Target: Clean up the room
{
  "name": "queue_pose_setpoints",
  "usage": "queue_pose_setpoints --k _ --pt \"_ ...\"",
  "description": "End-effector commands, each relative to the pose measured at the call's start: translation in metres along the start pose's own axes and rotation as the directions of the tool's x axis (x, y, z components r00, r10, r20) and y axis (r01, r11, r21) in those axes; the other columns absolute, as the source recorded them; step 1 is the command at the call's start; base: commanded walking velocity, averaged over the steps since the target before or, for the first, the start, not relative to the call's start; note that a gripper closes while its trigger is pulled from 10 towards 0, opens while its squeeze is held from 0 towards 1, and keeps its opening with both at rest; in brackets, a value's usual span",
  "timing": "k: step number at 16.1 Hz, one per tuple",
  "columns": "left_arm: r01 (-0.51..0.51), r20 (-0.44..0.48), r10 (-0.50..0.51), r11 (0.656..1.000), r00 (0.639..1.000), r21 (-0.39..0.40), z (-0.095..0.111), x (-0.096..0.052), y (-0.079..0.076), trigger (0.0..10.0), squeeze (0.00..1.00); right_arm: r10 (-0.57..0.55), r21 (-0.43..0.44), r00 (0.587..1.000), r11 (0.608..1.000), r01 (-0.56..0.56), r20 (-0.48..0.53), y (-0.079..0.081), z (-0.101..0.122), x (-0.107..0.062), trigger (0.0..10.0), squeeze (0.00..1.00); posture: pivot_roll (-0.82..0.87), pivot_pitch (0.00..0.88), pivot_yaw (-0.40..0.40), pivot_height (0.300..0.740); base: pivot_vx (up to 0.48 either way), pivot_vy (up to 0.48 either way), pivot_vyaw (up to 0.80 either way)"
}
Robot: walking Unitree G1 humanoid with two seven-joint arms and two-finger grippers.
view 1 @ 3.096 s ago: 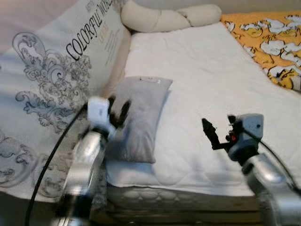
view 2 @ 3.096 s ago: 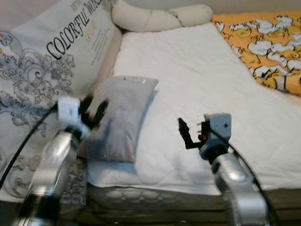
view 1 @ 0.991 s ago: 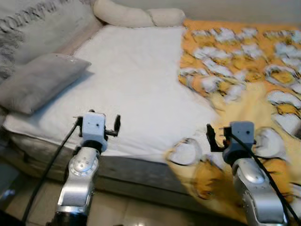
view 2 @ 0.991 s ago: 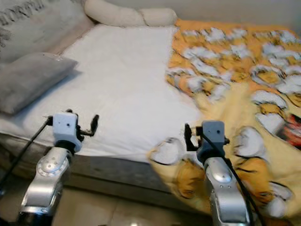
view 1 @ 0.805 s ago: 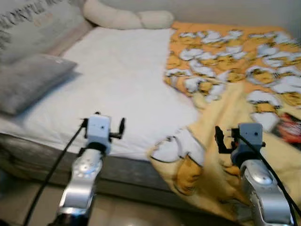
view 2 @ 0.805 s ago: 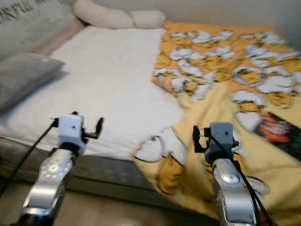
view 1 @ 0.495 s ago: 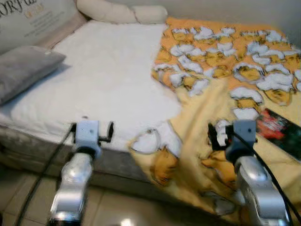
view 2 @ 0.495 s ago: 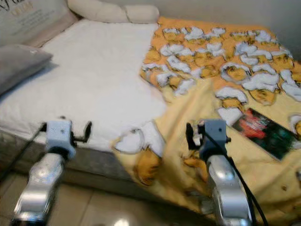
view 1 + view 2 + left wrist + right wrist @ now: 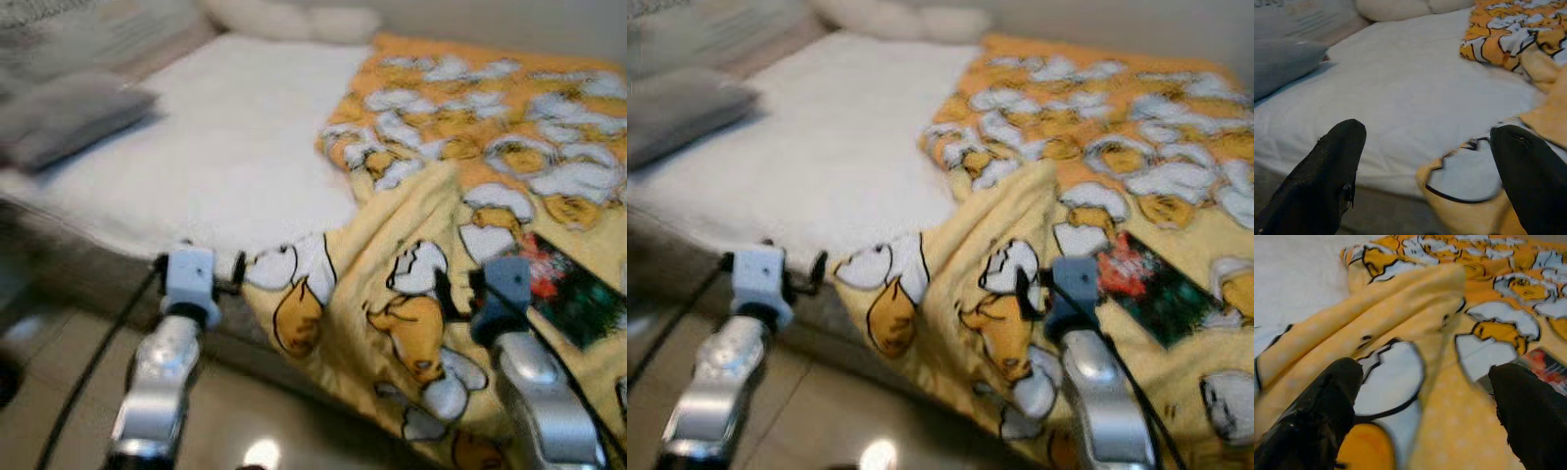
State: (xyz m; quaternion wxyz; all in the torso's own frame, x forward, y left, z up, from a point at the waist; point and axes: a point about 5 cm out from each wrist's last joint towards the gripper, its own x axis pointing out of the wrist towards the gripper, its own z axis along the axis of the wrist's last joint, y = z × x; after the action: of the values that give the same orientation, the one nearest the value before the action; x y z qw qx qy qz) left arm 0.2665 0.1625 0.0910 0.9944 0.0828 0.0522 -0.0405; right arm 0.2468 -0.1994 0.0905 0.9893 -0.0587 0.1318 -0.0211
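Nearest the camera, the left gripper [image 9: 1425,161] hung at about seven o'clock, just off the bed's front edge, its two black fingers [image 9: 1332,166] spread wide and grasping nothing. At about five o'clock the right gripper [image 9: 1420,401] hovered over the draped cloth, its fingers likewise released and apart, with nothing between them.

Under and ahead of the right gripper lay the yellow blanket [image 9: 392,323], printed with orange and white cartoon figures, its crumpled corner spilling over the bed's near edge toward the tiled floor [image 9: 59,362]. A dark book [image 9: 1151,289] with a red and green cover rested flat on the blanket at about three o'clock, just beyond the right gripper.

Farther off, the white mattress [image 9: 235,147] stretched from nine o'clock toward twelve, bare on that side. A grey pillow [image 9: 69,117] lay at about ten o'clock on its left edge. At twelve o'clock a long cream bolster [image 9: 294,20] lay across the head of the bed, blurred.
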Motion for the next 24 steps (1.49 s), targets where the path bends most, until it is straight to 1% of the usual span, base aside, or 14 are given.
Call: queue_pose_setpoints --k 1,2,4,7,8,11,13,14,16,20,21,22,23,24 --pt "-0.006 0.008 0.006 1.0 1.0 0.01 0.004 0.002 0.004 10.0 1.0 0.008 0.007 1.0 1.0 -0.008 0.023 0.002 0.007 0.002 10.0 0.0 -0.07 0.0 0.055 0.74 0.0 -0.48 0.8" --pt "-0.006 0.008 0.006 1.0 1.0 0.01 0.004 0.002 0.004 10.0 1.0 0.006 0.009 1.0 1.0 -0.006 0.022 0.002 0.007 0.002 10.0 0.0 -0.07 0.0 0.055 0.74 0.0 -0.48 0.8" --pt "-0.007 0.006 0.007 1.0 1.0 0.011 0.003 0.002 0.004 10.0 1.0 -0.019 0.039 1.0 0.999 0.019 0.01 -0.001 0.005 0.003 10.0 0.0 -0.07 0.0 0.055 0.74 0.0 -0.48 0.0" --pt "-0.008 0.006 0.008 1.0 1.0 0.011 0.003 0.002 0.004 10.0 1.0 -0.008 0.034 1.0 0.999 0.008 0.007 0.0 0.005 0.003 10.0 0.0 -0.07 0.0 0.054 0.74 0.0 -0.48 0.0" --pt "-0.007 0.007 0.007 1.0 1.0 0.013 0.004 0.003 0.004 10.0 1.0 0.016 0.005 1.0 1.0 -0.016 0.01 0.003 0.005 0.004 10.0 0.0 -0.07 0.0 0.053 0.74 0.0 -0.48 0.0" --pt "-0.006 0.01 0.006 1.0 1.0 0.016 0.005 0.005 0.006 10.0 1.0 0.034 0.004 0.999 0.999 -0.034 0.015 0.007 0.007 0.006 10.0 0.0 -0.06 0.0 0.057 0.74 0.0 -0.48 0.0" --pt "0.006 0.016 -0.006 0.999 1.0 0.032 0.006 0.005 0.006 10.0 1.0 0.039 0.041 0.999 0.998 -0.039 0.001 0.01 0.003 0.005 10.0 0.0 -0.03 0.0 0.043 0.74 0.0 -0.48 0.0" --pt "0.001 0.018 -0.001 1.0 1.0 0.009 0.006 0.004 0.006 10.0 1.0 0.056 0.029 0.998 0.998 -0.055 -0.021 0.011 -0.002 0.004 10.0 0.0 -0.03 0.0 0.043 0.74 0.0 -0.322 0.0" --pt "-0.002 0.007 0.002 1.0 1.0 0.015 0.004 0.001 0.006 10.0 1.0 0.078 0.028 0.997 0.997 -0.078 -0.02 0.013 -0.001 0.005 10.0 0.0 -0.03 0.0 0.032 0.74 0.0 0.0 0.0" --pt "0.022 0.022 -0.023 1.0 1.0 0.02 0.006 0.0 0.001 10.0 1.0 0.069 0.05 0.998 0.996 -0.068 -0.013 0.011 0.0 0.006 10.0 0.0 -0.03 0.0 0.038 0.74 0.0 0.0 0.0" --pt "0.019 0.021 -0.019 0.999 1.0 0.032 0.005 0.001 0.0 10.0 0.96 0.061 0.05 0.998 0.997 -0.06 -0.013 0.009 0.0 0.006 10.0 0.0 -0.04 0.0 0.042 0.74 0.0 0.0 0.0" --pt "0.017 0.02 -0.018 0.999 1.0 0.041 0.005 0.002 0.0 10.0 0.88 0.052 0.048 0.999 0.998 -0.051 -0.015 0.007 0.0 0.006 10.0 0.0 -0.04 0.0 0.042 0.74 0.0 0.0 0.0" --pt "0.017 0.021 -0.018 0.999 1.0 0.043 0.005 0.002 -0.001 10.0 0.85 0.049 0.048 0.999 0.998 -0.048 -0.016 0.006 -0.001 0.006 10.0 0.0 -0.04 0.0 0.044 0.74 0.0 0.0 0.0" --pt "0.019 0.02 -0.02 0.999 1.0 0.047 0.005 0.003 -0.001 10.0 0.8 0.054 0.046 0.998 0.998 -0.053 -0.018 0.006 -0.001 0.006 10.0 0.0 -0.04 0.0 0.045 0.74 0.0 0.0 0.0"
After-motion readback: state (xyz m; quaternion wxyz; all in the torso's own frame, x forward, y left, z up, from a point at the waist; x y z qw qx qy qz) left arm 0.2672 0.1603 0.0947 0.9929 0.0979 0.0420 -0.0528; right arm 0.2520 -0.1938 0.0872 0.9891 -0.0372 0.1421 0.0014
